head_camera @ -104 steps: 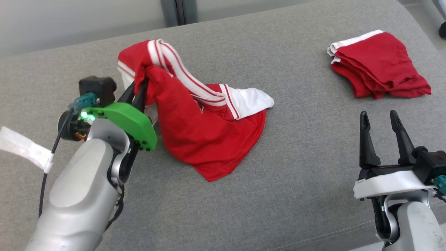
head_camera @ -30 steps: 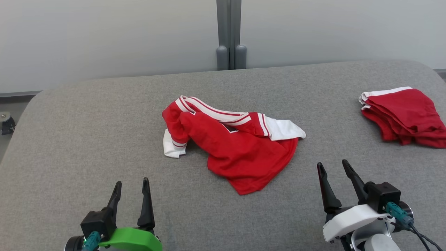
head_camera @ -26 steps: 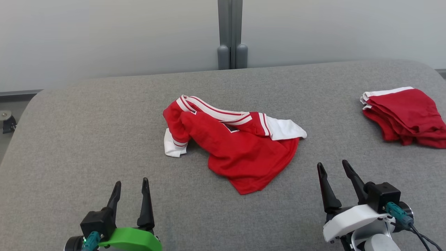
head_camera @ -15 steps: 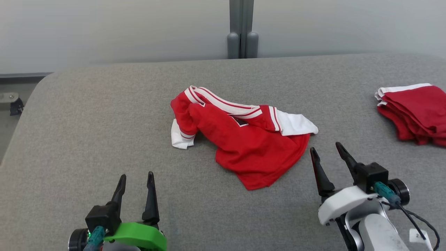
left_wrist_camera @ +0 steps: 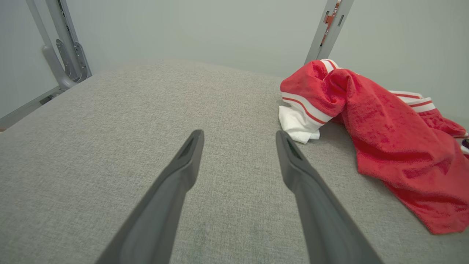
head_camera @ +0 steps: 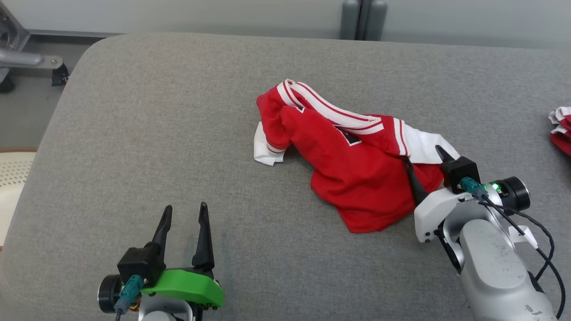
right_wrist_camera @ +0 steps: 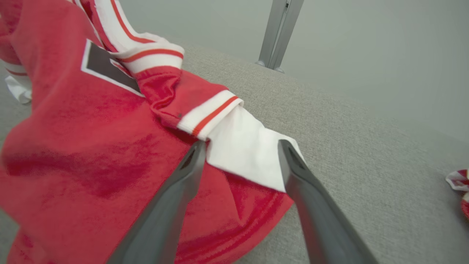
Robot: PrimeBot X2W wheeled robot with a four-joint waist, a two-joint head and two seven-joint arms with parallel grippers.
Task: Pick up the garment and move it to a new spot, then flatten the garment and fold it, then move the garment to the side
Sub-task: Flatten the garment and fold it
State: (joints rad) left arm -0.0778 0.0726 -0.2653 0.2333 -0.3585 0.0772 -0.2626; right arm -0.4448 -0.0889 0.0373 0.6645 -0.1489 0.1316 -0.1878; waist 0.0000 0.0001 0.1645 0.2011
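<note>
The right gripper [head_camera: 421, 153] is open wide. Its two dark fingers sit one on each side of the white sleeve [head_camera: 417, 141] of the red garment [head_camera: 357, 178], so the sleeve lies in the gap between them and is not pinched. I cannot tell if the tips touch the cloth. The rest of the garment lies in a crumpled heap in front of this gripper and to its left, on the gray pad [head_camera: 156, 111]. The left gripper [head_camera: 185, 206] is open wide too and holds nothing. The garment is ahead of it and off to its right, well apart. Another red and white cloth [head_camera: 563, 129] lies far off to the right gripper's right.
</note>
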